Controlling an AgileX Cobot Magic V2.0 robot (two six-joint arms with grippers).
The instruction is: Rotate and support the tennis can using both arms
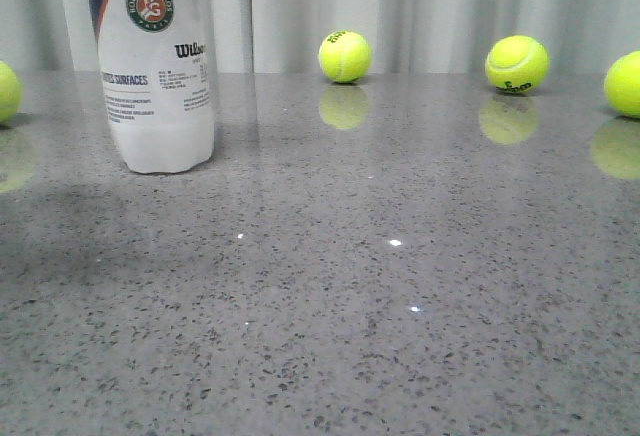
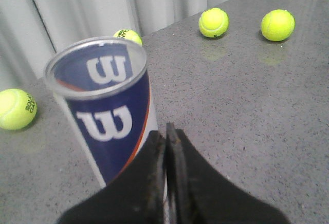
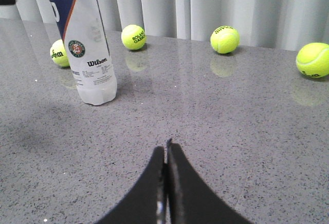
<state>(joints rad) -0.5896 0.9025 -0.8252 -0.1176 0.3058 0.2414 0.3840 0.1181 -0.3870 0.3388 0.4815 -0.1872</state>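
- Far left of the front view, the tennis can (image 1: 158, 66) stands upright on the grey table (image 1: 400, 336), mouth open at the top, its top edge out of that view. It sits at about ten o'clock from table centre.
- The left gripper (image 2: 167, 131) hangs just beside the can, high up near its rim, fingers pressed together and holding nothing.
- Moving right, the right gripper (image 3: 166, 149) sits well apart from the can, fingers pressed together too, empty; from there the can lies at about eleven o'clock.
- Risk one, as I judge it: with the fingers pressed together, the left gripper could knock the tall, light can instead of gripping it, and it would topple and roll.
- Risk two: turning the can with one arm while the right arm is this far off leaves the lower end unsupported, so it may slip or swing.
- Risk three: a fallen can could roll into the balls near it.
- The count: one can, two grippers, four tennis balls (image 3: 224, 39) in each view; whether the views share the same four, I cannot tell.
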